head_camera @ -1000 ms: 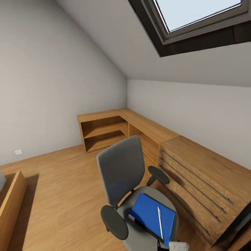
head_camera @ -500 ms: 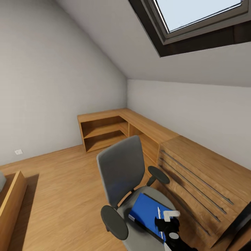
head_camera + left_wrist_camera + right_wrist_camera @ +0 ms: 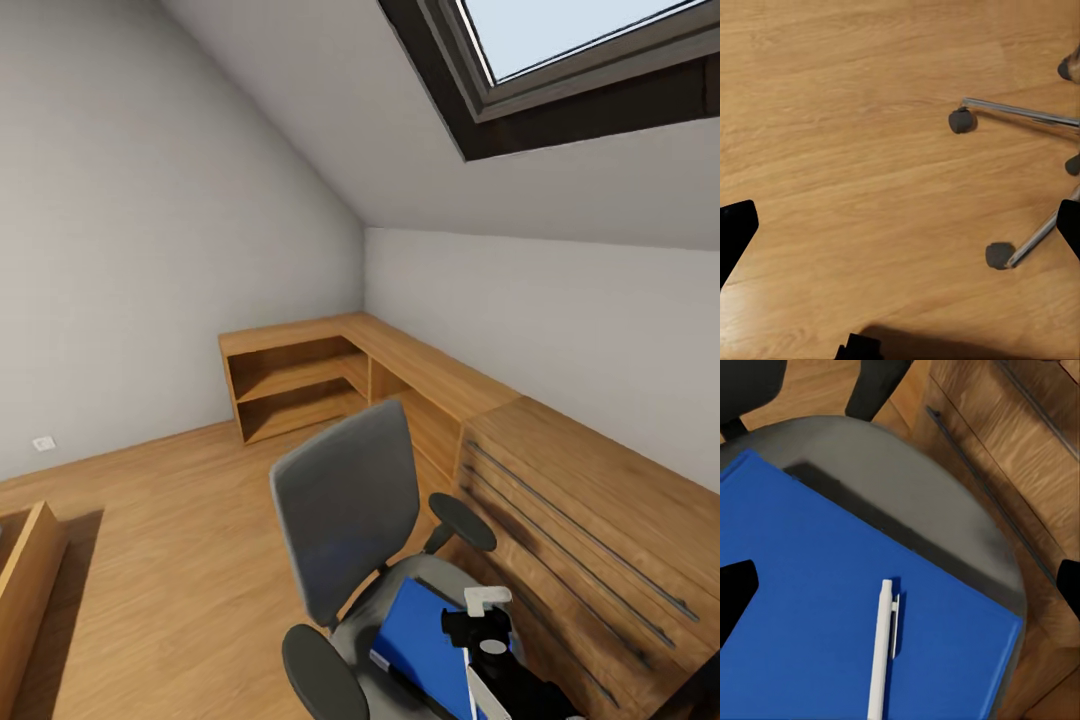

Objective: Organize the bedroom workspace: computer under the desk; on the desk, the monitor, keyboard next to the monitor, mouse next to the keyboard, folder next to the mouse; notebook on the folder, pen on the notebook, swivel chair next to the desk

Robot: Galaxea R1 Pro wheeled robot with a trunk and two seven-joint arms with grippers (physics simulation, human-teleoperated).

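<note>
The folder (image 3: 425,645), one in count, lies flat on the seat of the single swivel chair (image 3: 350,500) at the lower centre of my head view, with its near part hidden behind my right arm. In my right wrist view the folder (image 3: 832,607) covers most of the grey seat, and one white pen (image 3: 880,649) rests on its blue cover near the lower middle of the frame. I count one wooden drawer cabinet (image 3: 590,520) with long bar handles just beside the chair at the lower right, one low L-shaped wooden shelf unit (image 3: 310,370) along the far walls, and one skylight (image 3: 580,60) at the upper right. My right gripper (image 3: 487,600) hangs over the folder; its two black fingertips (image 3: 735,592) sit at opposite edges of the wrist frame, so the jaws stand wide apart and grasp nothing. My left gripper (image 3: 900,225) points down at bare wooden floor (image 3: 832,150), jaws likewise spread and empty, with two chrome legs of the chair base (image 3: 1020,112) and their casters at the right of that frame. Against the frame half a second earlier, the whole head view has shifted slightly, so the camera has moved, and my right arm now reaches a little higher in the picture, covering more of the folder.
</note>
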